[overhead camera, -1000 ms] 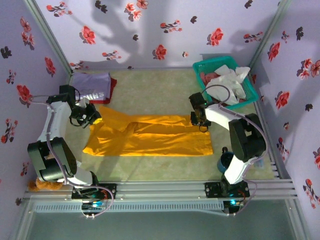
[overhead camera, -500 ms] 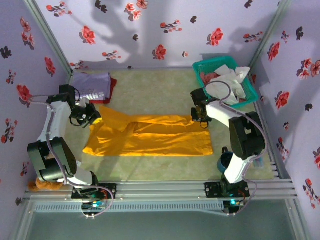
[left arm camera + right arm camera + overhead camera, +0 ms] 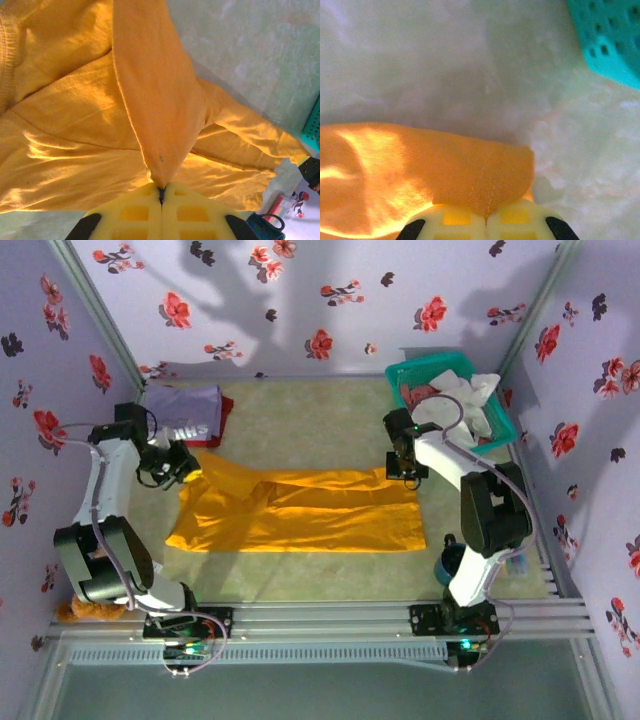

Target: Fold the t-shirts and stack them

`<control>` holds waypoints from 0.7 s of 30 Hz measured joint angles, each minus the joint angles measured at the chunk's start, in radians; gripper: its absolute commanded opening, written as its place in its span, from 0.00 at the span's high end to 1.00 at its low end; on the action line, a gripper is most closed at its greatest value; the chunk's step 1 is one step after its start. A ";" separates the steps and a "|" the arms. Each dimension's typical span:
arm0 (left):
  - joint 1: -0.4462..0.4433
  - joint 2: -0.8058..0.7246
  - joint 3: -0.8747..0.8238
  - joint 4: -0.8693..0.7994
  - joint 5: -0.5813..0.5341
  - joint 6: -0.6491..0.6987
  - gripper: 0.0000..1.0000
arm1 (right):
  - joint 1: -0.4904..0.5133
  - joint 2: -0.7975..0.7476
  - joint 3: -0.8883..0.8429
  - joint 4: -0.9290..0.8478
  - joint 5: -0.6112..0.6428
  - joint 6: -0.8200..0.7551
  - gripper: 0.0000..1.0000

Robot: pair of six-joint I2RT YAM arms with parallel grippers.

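Orange-yellow t-shirt (image 3: 320, 520) sat pinched in left fingers (image 3: 132, 215) and right fingers (image 3: 517, 220); uneven pulling could slip thin cloth free.

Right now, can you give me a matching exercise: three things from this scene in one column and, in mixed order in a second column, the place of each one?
Things
1. orange-yellow t-shirt
2. lavender t-shirt
3. teal basket

Places
a. far right corner, with white cloth inside
b. middle of the table, spread out, with the left gripper and right gripper shut on its far corners
c. far left corner, folded

Pairs: 1-b, 2-c, 3-a
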 measured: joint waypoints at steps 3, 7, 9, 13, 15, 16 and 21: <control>0.000 0.000 0.013 -0.011 -0.005 0.005 1.00 | -0.020 0.001 0.001 -0.071 0.005 -0.004 1.00; 0.000 0.000 0.016 -0.029 -0.016 0.022 1.00 | -0.048 0.023 0.002 -0.131 0.001 -0.009 1.00; 0.000 0.003 0.023 -0.039 -0.022 0.027 1.00 | -0.051 0.032 0.021 -0.147 -0.005 -0.013 1.00; 0.003 0.036 0.083 -0.075 -0.039 0.053 1.00 | -0.057 0.058 0.065 -0.176 -0.019 -0.025 1.00; 0.005 0.049 0.110 -0.080 -0.043 0.064 1.00 | -0.060 0.066 0.081 -0.192 -0.032 -0.034 1.00; 0.006 0.051 0.116 -0.080 -0.043 0.068 1.00 | -0.061 0.070 0.089 -0.200 -0.038 -0.038 1.00; 0.006 0.050 0.098 -0.080 -0.044 0.074 1.00 | -0.063 0.072 0.092 -0.207 -0.052 -0.045 1.00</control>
